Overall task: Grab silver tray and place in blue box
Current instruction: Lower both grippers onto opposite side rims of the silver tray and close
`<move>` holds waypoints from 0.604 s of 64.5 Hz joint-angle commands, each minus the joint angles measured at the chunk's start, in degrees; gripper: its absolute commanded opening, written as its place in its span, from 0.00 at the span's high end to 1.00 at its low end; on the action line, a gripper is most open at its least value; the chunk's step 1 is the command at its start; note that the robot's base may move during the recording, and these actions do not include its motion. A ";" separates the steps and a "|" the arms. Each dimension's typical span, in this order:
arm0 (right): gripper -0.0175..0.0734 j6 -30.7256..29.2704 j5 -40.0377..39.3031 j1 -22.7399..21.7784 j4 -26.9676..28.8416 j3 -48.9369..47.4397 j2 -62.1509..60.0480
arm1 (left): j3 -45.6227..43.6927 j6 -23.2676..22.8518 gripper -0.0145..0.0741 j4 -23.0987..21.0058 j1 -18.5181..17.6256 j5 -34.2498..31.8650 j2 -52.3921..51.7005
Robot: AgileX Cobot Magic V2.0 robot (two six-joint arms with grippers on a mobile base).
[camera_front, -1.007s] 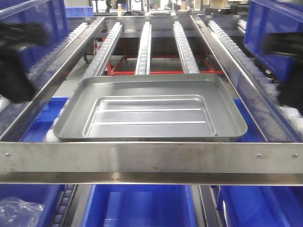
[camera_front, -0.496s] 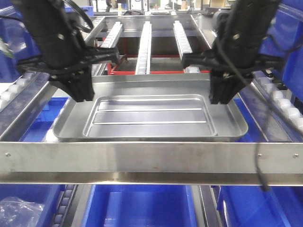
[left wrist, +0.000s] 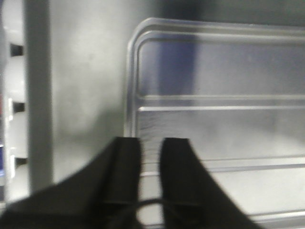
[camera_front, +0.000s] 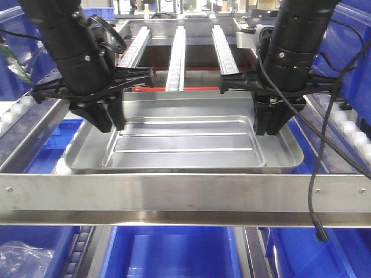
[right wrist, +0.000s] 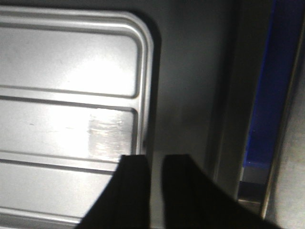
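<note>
My left tool (camera_front: 109, 123), narrow and empty, hangs at the left of the silver tray (camera_front: 185, 142), which lies mid-frame on the roller rack (camera_front: 175, 58). My right tool (camera_front: 268, 127), likewise narrow, hangs at its right. Nothing gripped; lift and transfer to the blue box (camera_front: 174, 255), bottom centre, outstanding.

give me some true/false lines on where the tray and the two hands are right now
1. The silver tray sits inside the blue box. False: it lies flat on the roller rack, above the box.
2. The left hand and the right hand are over opposite ends of the tray. True.
3. The left hand's fingers are spread wide. False: only a narrow gap separates them.
4. The tray's centre panel has long straight ridges. True.
</note>
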 commanded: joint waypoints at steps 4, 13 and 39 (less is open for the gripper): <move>0.33 0.01 -1.71 -0.11 -0.68 -1.96 -2.09 | -1.75 -0.50 0.56 0.32 -0.43 -1.31 -2.24; 0.36 0.01 -2.20 -0.11 -0.68 -1.96 -1.14 | -1.75 -0.50 0.57 0.90 -0.43 -0.51 -1.15; 0.37 0.01 -3.50 -0.11 -0.68 -1.96 0.41 | -1.82 -0.50 0.57 2.62 0.82 -0.34 1.66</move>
